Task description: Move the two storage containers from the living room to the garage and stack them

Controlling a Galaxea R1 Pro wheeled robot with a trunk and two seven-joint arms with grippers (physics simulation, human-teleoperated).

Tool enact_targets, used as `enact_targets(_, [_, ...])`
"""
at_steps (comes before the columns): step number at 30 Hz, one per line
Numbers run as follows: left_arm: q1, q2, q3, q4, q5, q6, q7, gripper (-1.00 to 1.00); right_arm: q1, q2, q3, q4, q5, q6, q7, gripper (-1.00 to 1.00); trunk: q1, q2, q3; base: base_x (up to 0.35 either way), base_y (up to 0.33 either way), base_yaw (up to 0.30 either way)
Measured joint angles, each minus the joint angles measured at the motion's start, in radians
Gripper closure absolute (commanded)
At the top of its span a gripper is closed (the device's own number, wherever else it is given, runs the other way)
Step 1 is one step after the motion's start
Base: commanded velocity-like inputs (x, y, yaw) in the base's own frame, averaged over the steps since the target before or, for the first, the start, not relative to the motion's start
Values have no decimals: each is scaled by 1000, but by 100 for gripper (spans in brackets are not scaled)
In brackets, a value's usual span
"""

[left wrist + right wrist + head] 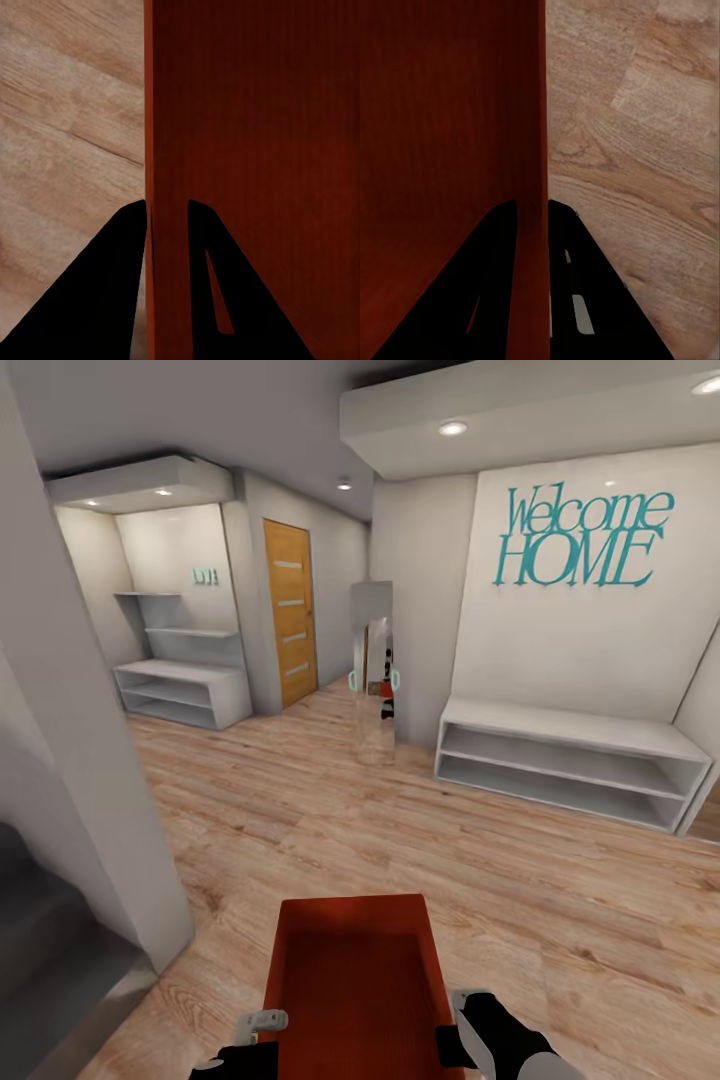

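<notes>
**One Bin in Transit Through the Entry Hall**

While the robot stands on light wood-plank flooring [400, 830], an orange-red storage container [355, 985] is carried low in front of its trunk, open side up and long axis pointing forward. The left hand [166, 214] straddles the bin's left wall, one finger outside over the planks and one inside against the red interior, the two pinched onto the thin wall. The right hand [532, 210] mirrors this on the opposite wall, closed in the same way. Gripping both long sides probably keeps the container level and stops it from swinging during the drive.

Ahead, a wooden door with glass strips [290, 610] stands shut beside a pale shelf alcove [185, 690]; it may lead to the garage, though that cannot be confirmed here. A tall mirror [374, 670] leans at the corner, and a low white shelf unit [570, 760] sits under teal "Welcome HOME" lettering [585, 535].

The task looks early: the container is not yet on concrete.
</notes>
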Motion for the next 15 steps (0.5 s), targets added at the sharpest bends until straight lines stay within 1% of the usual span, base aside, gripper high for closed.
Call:
enact_targets(9, [0, 0, 0, 0, 0, 0, 0, 100, 0, 0, 0, 0, 0, 0, 0, 100, 0, 0, 0, 291, 0, 1])
enact_targets(15, [0, 0, 0, 0, 0, 0, 0, 100, 0, 0, 0, 0, 0, 0, 0, 100, 0, 0, -1, 291, 0, 54])
